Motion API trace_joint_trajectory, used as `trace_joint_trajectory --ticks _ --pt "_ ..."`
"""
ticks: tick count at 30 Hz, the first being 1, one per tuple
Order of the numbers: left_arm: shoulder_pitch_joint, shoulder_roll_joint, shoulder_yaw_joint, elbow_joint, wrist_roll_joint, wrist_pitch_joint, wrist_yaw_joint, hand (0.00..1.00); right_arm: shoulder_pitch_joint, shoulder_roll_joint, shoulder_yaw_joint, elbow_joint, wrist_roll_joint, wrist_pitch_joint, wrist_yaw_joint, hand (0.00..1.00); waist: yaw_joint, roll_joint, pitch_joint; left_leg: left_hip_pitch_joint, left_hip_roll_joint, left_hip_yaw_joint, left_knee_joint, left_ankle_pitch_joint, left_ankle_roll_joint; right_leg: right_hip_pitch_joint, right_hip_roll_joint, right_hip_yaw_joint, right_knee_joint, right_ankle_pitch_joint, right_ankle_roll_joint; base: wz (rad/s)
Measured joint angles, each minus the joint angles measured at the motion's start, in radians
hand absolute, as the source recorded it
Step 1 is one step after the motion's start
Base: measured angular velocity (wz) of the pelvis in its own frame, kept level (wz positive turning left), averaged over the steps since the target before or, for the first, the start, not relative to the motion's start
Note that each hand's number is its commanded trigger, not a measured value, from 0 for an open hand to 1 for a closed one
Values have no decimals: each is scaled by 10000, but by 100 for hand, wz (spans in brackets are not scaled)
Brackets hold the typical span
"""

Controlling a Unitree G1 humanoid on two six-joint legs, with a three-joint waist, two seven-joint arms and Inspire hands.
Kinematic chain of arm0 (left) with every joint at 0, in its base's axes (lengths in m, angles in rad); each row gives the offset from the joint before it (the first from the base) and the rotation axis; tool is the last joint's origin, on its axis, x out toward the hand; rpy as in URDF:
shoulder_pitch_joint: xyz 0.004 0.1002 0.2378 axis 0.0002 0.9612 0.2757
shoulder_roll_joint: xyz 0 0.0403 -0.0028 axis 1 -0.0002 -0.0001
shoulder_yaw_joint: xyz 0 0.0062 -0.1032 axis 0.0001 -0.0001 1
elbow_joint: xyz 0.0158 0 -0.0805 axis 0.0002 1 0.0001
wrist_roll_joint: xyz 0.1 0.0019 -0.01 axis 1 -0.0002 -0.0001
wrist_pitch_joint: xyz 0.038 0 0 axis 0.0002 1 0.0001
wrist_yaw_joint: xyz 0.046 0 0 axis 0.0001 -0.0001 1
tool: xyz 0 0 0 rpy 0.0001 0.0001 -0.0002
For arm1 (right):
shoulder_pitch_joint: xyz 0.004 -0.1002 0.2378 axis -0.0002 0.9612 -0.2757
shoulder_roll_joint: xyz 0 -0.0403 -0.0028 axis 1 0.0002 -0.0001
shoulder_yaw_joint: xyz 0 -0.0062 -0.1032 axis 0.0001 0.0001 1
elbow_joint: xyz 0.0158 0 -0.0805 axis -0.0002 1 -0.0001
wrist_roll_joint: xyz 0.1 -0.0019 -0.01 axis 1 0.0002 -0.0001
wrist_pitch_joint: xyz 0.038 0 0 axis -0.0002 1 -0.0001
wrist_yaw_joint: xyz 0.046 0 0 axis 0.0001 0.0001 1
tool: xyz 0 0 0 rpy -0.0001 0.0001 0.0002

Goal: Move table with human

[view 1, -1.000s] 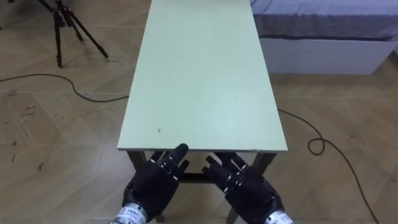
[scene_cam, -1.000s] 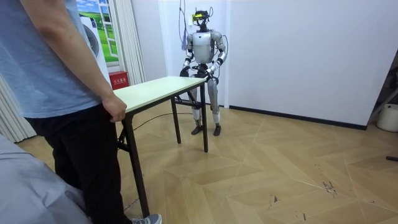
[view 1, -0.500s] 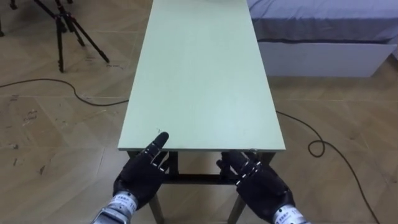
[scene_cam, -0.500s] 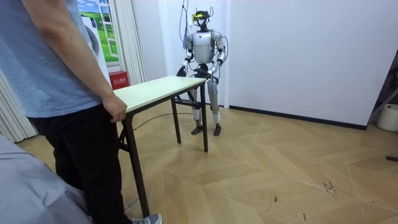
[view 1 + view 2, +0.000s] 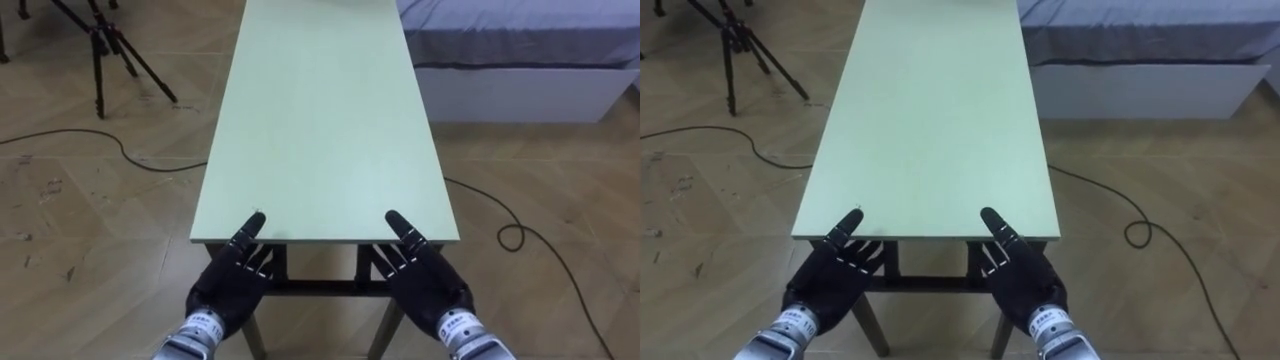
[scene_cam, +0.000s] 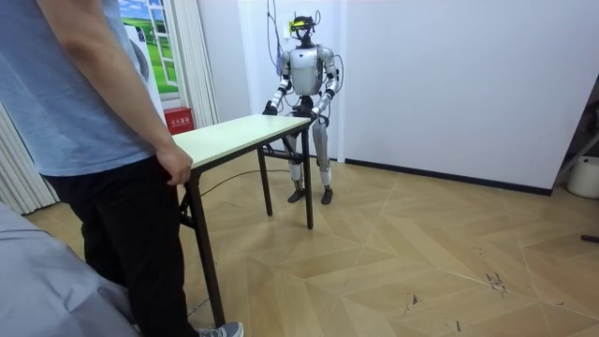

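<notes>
Left hand (image 5: 233,280) + right hand (image 5: 425,282) at the table (image 5: 320,120) near edge, open, thumbs on top, no real grip yet. Person (image 6: 103,140) holds the far end. Lift n carry not started imo.

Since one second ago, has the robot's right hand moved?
Yes: the right hand shifted rightward along the table's near edge, toward its right corner.

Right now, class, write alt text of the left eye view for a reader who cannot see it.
The left hand and right hand, both open, lie at the near end of a long pale green table. A tripod stands far left, a bed far right.
</notes>
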Motion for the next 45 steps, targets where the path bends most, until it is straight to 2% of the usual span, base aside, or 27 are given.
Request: trace_joint_trajectory --ticks 2,6,10,12,14,19,20,21,22,23,27,30,35,39,41,45 --pt "-2 -180 233 76 0 115 16 0 -9 54 -42 0 96 0 -71 0 -35 15 -9 -2 0 -3 0 0 0 -1 -3 -3 2 2 -1 0" --pt "-245 -326 334 467 2 175 18 0 -11 69 -97 1 335 4 -118 0 14 31 -18 0 1 3 9 0 0 -2 -5 -9 20 4 -3 0" --pt "-258 -438 453 597 13 256 51 0 -19 333 -262 -1 399 -13 -331 0 -2 129 -82 2 0 2 12 0 0 7 -13 -12 45 4 -4 0" --pt "-258 -486 505 608 14 262 86 0 -75 352 -262 -1 399 -14 -468 0 5 156 -79 -4 -2 5 25 0 0 -6 -20 -11 92 2 -6 0" --pt "-258 -654 648 607 13 253 230 0 -149 382 -276 -1 399 -26 -643 0 -5 185 -68 -6 -7 5 42 0 0 -2 -27 -8 97 -2 -10 0" --pt "-258 -780 659 612 14 187 456 0 -293 494 -332 -45 676 -131 -911 0 90 250 -48 -33 -10 7 52 2 -1 -95 -24 24 144 -22 -30 0" --pt "-260 -815 640 612 15 136 460 3 -358 510 -327 -52 667 -184 -954 0 93 246 -50 -83 -10 0 54 9 -1 -163 -24 27 169 -23 -33 0" --pt "-263 -828 635 612 17 121 463 60 -390 527 -322 -52 668 -215 -958 43 98 245 -50 -101 -10 -6 53 20 -2 -181 -24 26 168 -23 -34 0" --pt "-263 -837 616 626 16 95 486 72 -438 585 -322 -49 693 -257 -982 100 89 244 -49 -119 -8 -26 50 25 -5 -194 -20 24 159 -22 -36 0" --pt "-263 -838 619 634 22 75 522 100 -431 656 -311 -43 714 -295 -985 100 92 238 -45 -134 -4 -26 44 30 -8 -211 -15 23 158 -25 -40 0" --pt "-329 -848 624 634 42 52 581 100 -436 697 -305 -44 713 -316 -950 100 71 194 -30 -219 -6 -25 26 30 -8 -307 -18 24 158 -25 -40 0" --pt "-332 -851 630 571 228 -6 610 100 -434 735 -249 -51 716 -443 -954 100 79 99 12 -259 -5 -22 24 30 -8 -326 -21 -10 125 -25 -40 0" --pt "-408 -1061 612 142 224 -17 622 100 -434 773 -246 37 783 -640 -1839 100 297 94 15 -358 0 -30 21 30 -8 -405 -23 -59 115 -27 -38 1" --pt "-396 -1108 573 61 286 -17 659 100 -436 754 -224 40 770 -670 -1971 100 346 90 16 -311 26 -59 12 30 -9 -360 -9 -118 125 -26 -39 -1" --pt "-378 -1113 505 69 294 -16 724 99 -432 754 -127 41 640 -869 -2061 100 363 84 21 -257 10 -53 -34 29 -8 -339 -16 -116 122 -26 -38 -4" --pt "-467 -1101 508 183 508 -38 726 100 -447 757 -126 53 617 -879 -2110 100 389 83 28 -253 -8 -25 -42 29 -8 -342 -37 -120 122 -25 -36 0"
